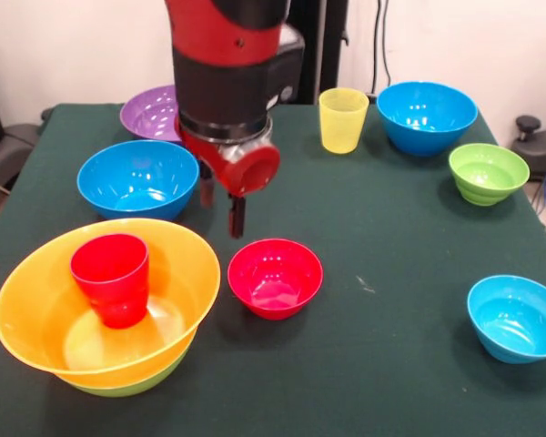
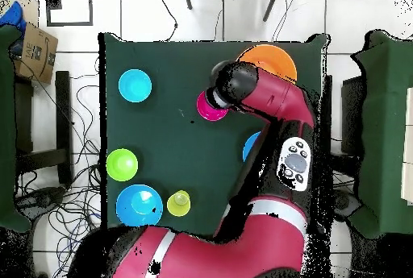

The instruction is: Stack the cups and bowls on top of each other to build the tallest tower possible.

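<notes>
Your claw (image 1: pixel 220 206) hangs empty, fingers fully parted, just behind the red bowl (image 1: pixel 275 277) beside the near-left tower (image 1: pixel 105 309); next, I'd say, drop and grip its rim.

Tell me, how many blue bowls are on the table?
3. One glossy blue plastic bowl sits beside the purple bowl, behind the orange stack; another stands at the far edge near the yellow cup; a smaller one sits alone. None seems hidden.

purple bowl (image 1: pixel 150 113) half behind arm (image 1: pixel 227 64)
</notes>
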Robot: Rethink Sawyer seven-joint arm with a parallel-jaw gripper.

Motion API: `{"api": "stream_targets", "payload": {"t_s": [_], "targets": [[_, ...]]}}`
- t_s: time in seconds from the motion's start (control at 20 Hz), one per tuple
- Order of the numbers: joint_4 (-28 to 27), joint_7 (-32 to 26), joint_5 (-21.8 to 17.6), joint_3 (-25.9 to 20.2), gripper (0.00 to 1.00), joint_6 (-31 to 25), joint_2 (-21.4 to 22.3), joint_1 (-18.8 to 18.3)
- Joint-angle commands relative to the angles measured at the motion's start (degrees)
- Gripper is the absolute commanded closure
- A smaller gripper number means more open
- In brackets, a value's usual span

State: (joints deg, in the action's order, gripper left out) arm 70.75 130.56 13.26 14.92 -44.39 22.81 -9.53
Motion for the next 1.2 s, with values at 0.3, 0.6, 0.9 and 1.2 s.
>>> {"api": "stream_targets", "payload": {"t_s": [0.3, 0.6, 0.9, 1.2], "targets": [[-6.2, -22.7, -13.7, -9.2, 0.0, -15.0, -1.5, -4.6], [-2.2, -24.8, -15.0, -12.6, 0.0, -20.7, 3.9, -5.9], [-3.2, -24.8, -15.2, -14.2, 0.0, -26.9, 5.5, -6.6], [-4.0, -24.2, -15.9, -15.2, 0.0, -26.6, 4.7, -7.1]]}}
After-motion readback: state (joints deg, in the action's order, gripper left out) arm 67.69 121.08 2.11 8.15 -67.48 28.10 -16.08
